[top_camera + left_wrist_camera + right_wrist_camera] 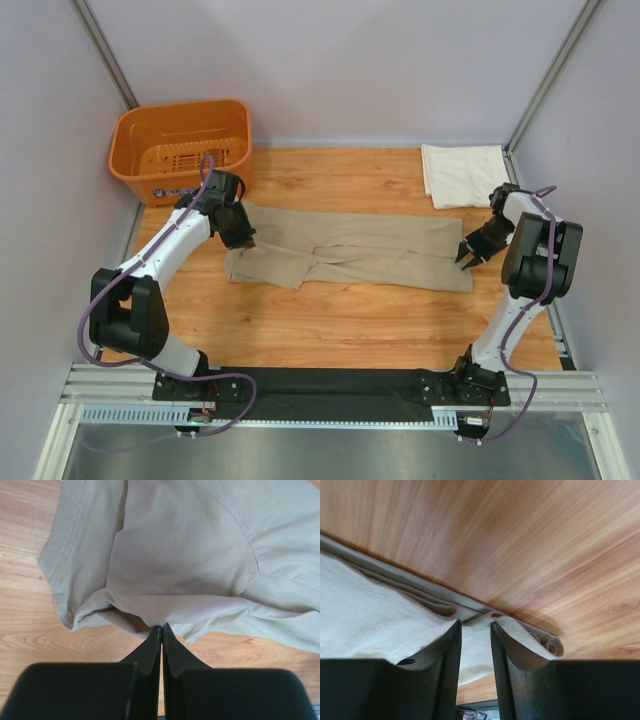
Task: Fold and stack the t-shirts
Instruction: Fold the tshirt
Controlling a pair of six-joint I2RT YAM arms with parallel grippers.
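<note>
The tan-khaki t-shirt (350, 250) lies folded lengthwise across the middle of the table (340, 320), left fingers (154, 650) pinched together on its left end, right fingers (447, 665) partly open at its right edge. The cream-white t-shirt (463, 175) sits folded at the far right corner, an orange basket (180, 108) at the far left.

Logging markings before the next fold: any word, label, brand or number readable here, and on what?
No text can be read in any view.
On the orange basket: a dark label on its front wall, too small to read.
The tan t-shirt and cream t-shirt: no print visible.
</note>
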